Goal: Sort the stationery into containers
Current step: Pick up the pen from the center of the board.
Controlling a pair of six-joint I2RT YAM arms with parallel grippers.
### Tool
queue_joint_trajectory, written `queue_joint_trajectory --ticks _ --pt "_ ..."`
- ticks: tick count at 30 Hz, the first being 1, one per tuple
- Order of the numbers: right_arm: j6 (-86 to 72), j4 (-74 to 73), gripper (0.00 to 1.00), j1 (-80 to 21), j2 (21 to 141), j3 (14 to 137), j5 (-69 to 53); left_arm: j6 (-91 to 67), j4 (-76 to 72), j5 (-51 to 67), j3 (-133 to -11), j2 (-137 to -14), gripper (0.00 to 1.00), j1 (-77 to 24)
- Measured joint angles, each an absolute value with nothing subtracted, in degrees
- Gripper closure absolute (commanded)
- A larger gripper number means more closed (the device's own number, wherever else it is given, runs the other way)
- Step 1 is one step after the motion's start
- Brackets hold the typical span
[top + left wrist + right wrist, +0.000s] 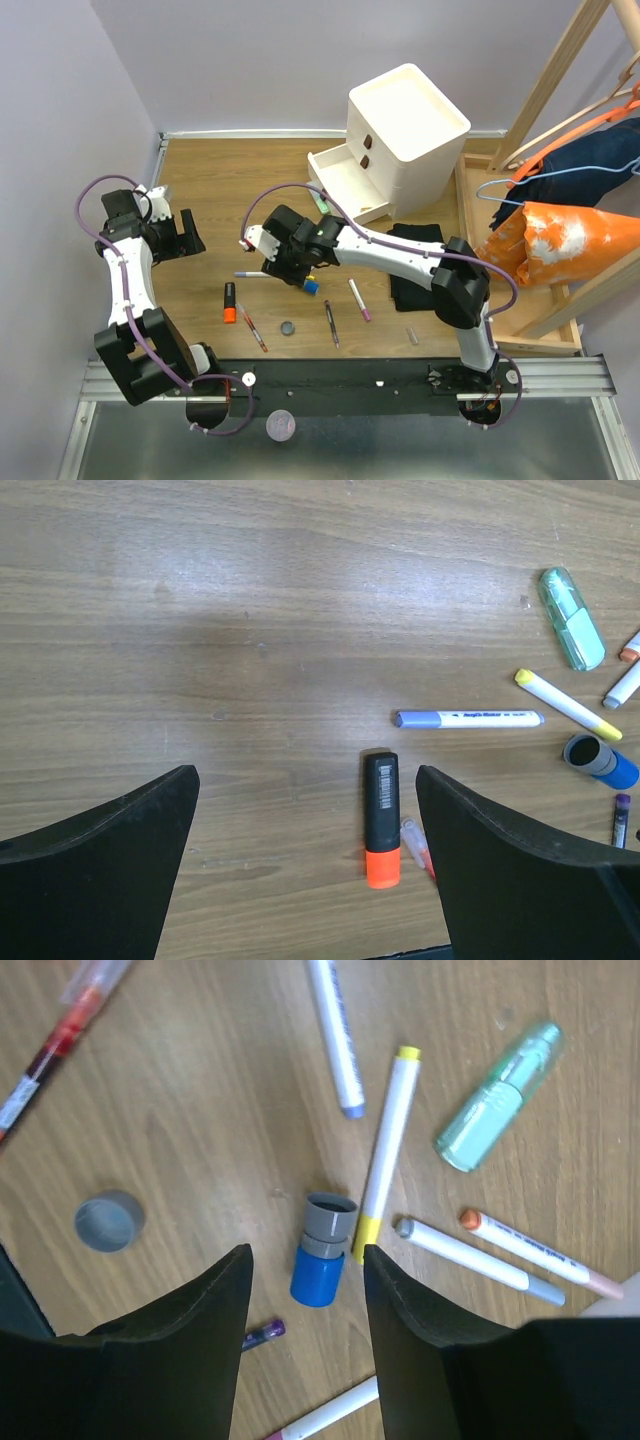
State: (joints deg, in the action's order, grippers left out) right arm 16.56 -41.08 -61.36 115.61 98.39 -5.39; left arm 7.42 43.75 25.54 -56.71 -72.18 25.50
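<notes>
The wooden table (200,180) carries everything, with a wooden clothes rack (560,60) at its right edge. At the back stands the white cabinet (408,120), its lowest drawer (345,185) pulled open toward the arms. A folded black cloth (410,290) lies in front of the cabinet, partly under the right arm. The right gripper (305,1260) hangs over the scattered stationery with its fingers spread, one on each side of a small blue-and-grey cylinder (322,1250) and holding nothing. The left gripper (305,775) is also spread wide and empty, above bare wood on the left. An orange highlighter (381,820) lies near it, and a pale-green highlighter (497,1098) lies just in front of the open drawer. A blue-capped white pen (335,1035) and a yellow-tipped marker (384,1155) lie beside the cylinder. A red pen (252,328), a dark pen (330,323) and a purple-capped pen (359,300) lie nearer the bases. A grey round cap (109,1220) sits apart.
</notes>
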Motion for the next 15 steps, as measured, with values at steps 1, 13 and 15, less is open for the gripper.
queue_joint_trajectory --ticks 1,13,15 --pt "15.44 -40.18 0.43 -61.08 115.22 97.45 -3.84 7.42 43.75 25.54 -56.71 -72.18 0.01 25.50" --pt "10.92 -38.89 0.40 -55.64 119.55 104.64 1.87 6.11 42.89 26.37 -56.03 -72.25 0.01 25.50" --pt "10.87 -38.33 0.36 -55.77 121.34 106.78 2.11 6.09 42.92 26.41 -55.83 -72.25 0.01 25.50"
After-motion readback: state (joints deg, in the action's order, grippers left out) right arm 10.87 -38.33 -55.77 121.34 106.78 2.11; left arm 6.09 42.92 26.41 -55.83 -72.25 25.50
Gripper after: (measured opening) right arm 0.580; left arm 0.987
